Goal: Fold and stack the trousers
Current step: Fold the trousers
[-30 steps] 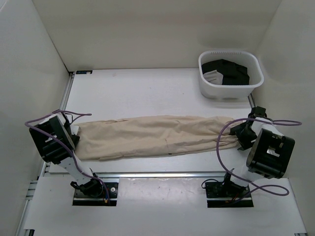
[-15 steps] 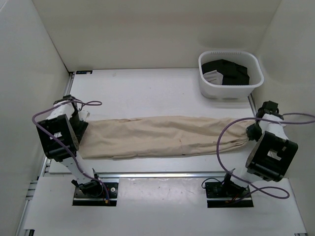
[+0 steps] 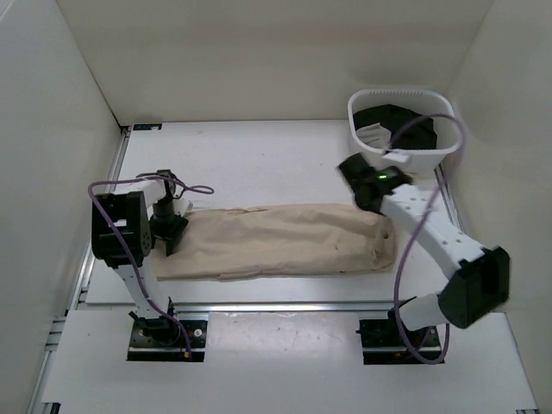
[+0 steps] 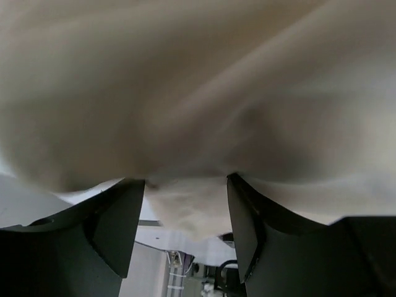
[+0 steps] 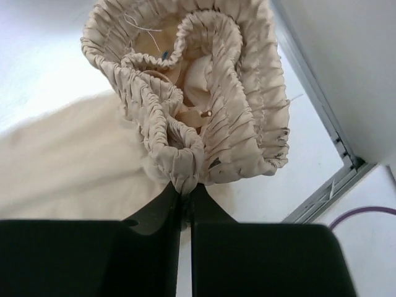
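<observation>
Holding the trousers [image 3: 276,241] at the right end only as a long, wrinkled beige band lying left to right across the middle of the table [image 3: 259,155], closer to the near edge than to the back wall. Pinching the gathered waistband [image 5: 210,111] at the right end with the right gripper [image 3: 369,197], fingers [image 5: 156,209] pressed together on one ruffled fold of the elastic rim, leaving the rest of the rim standing open in a loop above the cloth, with a loose thread showing inside. Bunching that end slightly. Holding the left gripper open at the left end, fingers [image 4: 117,226] standing part-way apart with no cloth held in the gap. Resting the legs flat on the table between the two grippers, creased lengthwise. Showing, beyond the right end and near the right gripper, a white basket [image 3: 405,161] in the far right corner, holding black clothing [image 3: 405,121] with a white patch. Trailing purple cables [image 3: 129,183] in loops from both arms, one arching over the basket. Catching a metal rail [image 5: 334,179] along the table's edge beside the waistband in the right wrist view.
</observation>
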Controlling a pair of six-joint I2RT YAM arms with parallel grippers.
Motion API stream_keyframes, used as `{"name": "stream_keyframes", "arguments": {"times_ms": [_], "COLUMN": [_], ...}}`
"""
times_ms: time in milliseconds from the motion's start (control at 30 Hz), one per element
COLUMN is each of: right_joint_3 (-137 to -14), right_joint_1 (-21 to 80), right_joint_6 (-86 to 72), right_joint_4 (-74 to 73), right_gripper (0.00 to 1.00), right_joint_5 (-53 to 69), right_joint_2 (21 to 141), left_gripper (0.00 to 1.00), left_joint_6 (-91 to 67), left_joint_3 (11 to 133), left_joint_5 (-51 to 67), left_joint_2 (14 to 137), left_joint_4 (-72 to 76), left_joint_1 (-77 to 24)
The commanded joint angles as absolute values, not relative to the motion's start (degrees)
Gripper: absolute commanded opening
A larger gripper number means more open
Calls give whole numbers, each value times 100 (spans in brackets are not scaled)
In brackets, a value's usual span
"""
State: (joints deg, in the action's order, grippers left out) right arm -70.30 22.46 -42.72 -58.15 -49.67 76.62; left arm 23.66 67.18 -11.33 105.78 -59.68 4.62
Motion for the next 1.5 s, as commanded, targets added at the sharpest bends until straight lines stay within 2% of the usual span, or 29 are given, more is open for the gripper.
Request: {"name": "stream_keyframes", "arguments": {"times_ms": [0,67,100,200,467,667,733,933,1033,1100,1167,1200,1267,1467], "right_joint_3": [-7645,-8066,-8503,-8981,-9369,-9457,-9457,-10071,-9994,-9862,-10018,-10150,-10528,-10854], "right_joint_1": [4202,4918,5487,6246,7433,7856,7857,7857,7857,7857,7919,7971,8042,8498], "right_joint_6": [-6148,-7105,-7310,-7619,-7980,-8472,-8264,-8103,-7633,-6756,-6400,-6320,-6057,-5399], "right_joint_4": [-7605,-8110,-8443,-8430,-8437,-8508,-8037,-7567,-6903,-5857,-5477,-5528,-5781,-5758], "right_gripper": [0,0,0,0,0,0,0,0,2,20,44,72,95,99], "right_joint_5": [-6027,-6284,-6371,-6197,-6144,-6328,-6328,-6023,-5635,-5319,-5230,-5229,-5343,-5142], "right_joint_2": [8453,9200,9437,10080,10608,10634,10792,12082,12225,12226,12226,12226,12156,10918], "left_gripper": [67,67,66,66,65,64,64,64,64,64,64,65,65,66], "left_joint_6": [2083,2021,2021,1969,1846,1793,1793,1915,1978,1978,1978,1978,1978,1978], "left_joint_3": [6294,6223,6223,6223,6292,6416,6478,6731,6960,7092,7312,7382,7514,7830], "left_joint_5": [-1457,-1582,-1504,-1248,-1257,-1318,-1380,-1327,-1274,-1274,-1274,-1222,-1222,-1222], "left_joint_2": [10731,10784,10845,10968,11293,11522,11522,11522,11522,11470,11418,11417,11356,11065], "left_joint_4": [-5521,-5353,-5353,-5353,-5247,-5194,-5142,-5142,-5203,-5255,-5309,-5404,-5520,-5818], "left_joint_1": [334,334,334,281,62,-114,-114,-114,-114,-114,-114,-114,-114,-114]}}
